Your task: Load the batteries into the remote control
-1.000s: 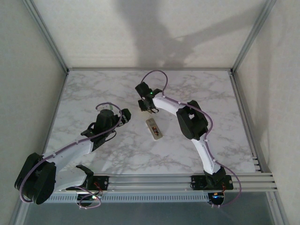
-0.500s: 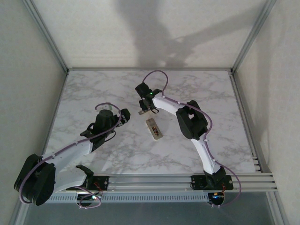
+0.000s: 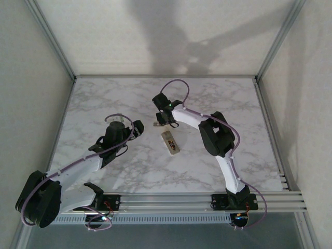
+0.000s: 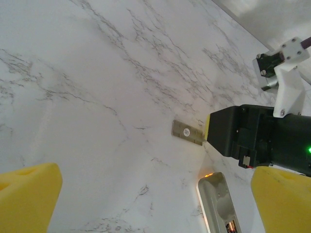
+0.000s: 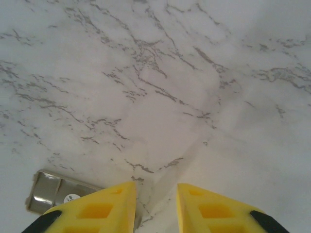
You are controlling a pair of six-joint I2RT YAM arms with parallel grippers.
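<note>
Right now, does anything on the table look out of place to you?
Yes: a small grey cover plate lies loose on the marble table, apart from the remote control, beside the right gripper. The remote's back looks open.

Lab enclosure: marble table (image 3: 155, 168), aluminium frame (image 3: 52, 39)

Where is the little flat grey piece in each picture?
Top external: the grey piece sits just left of the right gripper, up and left of the remote control.
Left wrist: near the middle, right beside the right gripper.
Right wrist: bottom left corner, beside the right gripper.
Shared landmark: the right gripper, always next to the grey piece.
</note>
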